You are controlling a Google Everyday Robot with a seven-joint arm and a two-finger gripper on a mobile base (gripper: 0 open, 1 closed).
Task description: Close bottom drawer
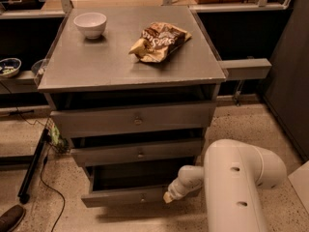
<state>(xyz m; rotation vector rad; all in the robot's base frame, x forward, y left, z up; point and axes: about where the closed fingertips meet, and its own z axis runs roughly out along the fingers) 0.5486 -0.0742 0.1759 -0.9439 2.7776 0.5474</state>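
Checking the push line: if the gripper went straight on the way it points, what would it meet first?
Probably the front panel of the bottom drawer. The gripper sits low by the panel's right-hand end, pointing down-left at it; whether they touch yet is unclear from this view.

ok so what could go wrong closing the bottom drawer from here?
1. The gripper sits at the right end of the bottom drawer front, well off the centre knob; an off-centre push could skew and jam the drawer.
2. The middle drawer front is just above; the arm might catch it if it rises.
3. A hard shove could jolt the bowl on top.
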